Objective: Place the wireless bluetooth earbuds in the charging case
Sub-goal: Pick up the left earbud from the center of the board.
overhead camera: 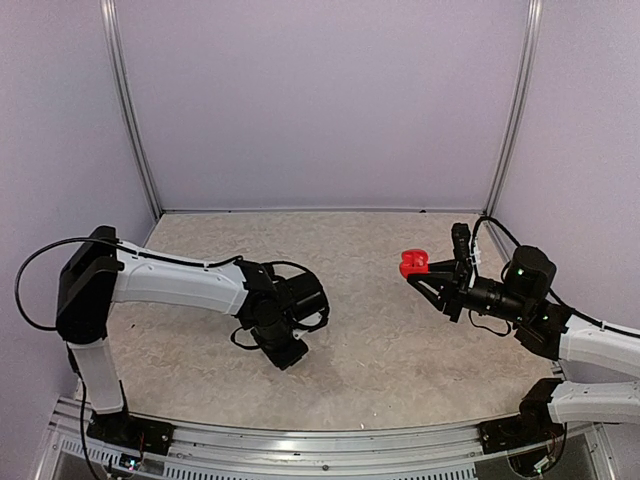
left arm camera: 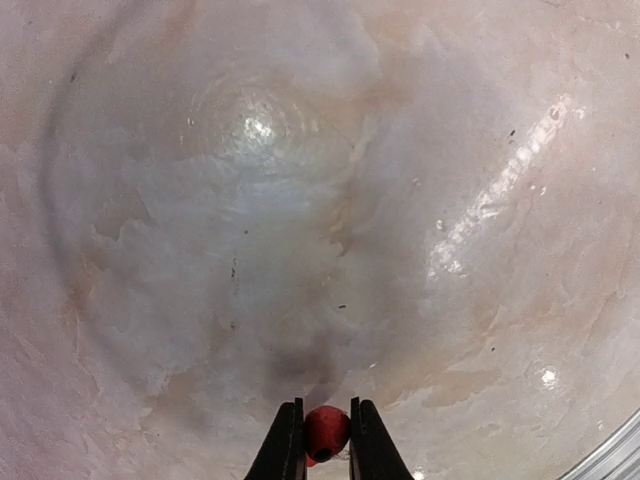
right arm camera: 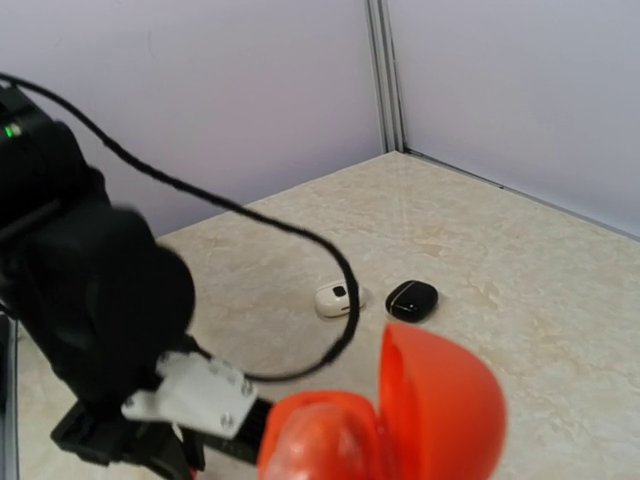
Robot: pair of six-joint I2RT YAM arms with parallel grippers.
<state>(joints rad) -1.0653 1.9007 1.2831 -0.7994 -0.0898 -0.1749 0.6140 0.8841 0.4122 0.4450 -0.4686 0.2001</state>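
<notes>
A tiny red earbud (left arm camera: 327, 430) is pinched between the black fingertips of my left gripper (left arm camera: 327, 445), just above the pale table. From above, the left gripper (overhead camera: 291, 352) points down at the table left of centre, and the bud itself is hidden there. My right gripper (overhead camera: 428, 272) is shut on the red charging case (overhead camera: 413, 263) and holds it in the air at centre right. In the right wrist view the case (right arm camera: 330, 440) fills the bottom edge with its lid (right arm camera: 450, 400) hinged open. The right fingers are hidden behind it.
A white case (right arm camera: 338, 298) and a black case (right arm camera: 412, 300) lie shut side by side on the table beyond the red case. The left arm's black wrist (right arm camera: 90, 300) and its looping cable (right arm camera: 345, 270) stand between. Lilac walls close the back and sides.
</notes>
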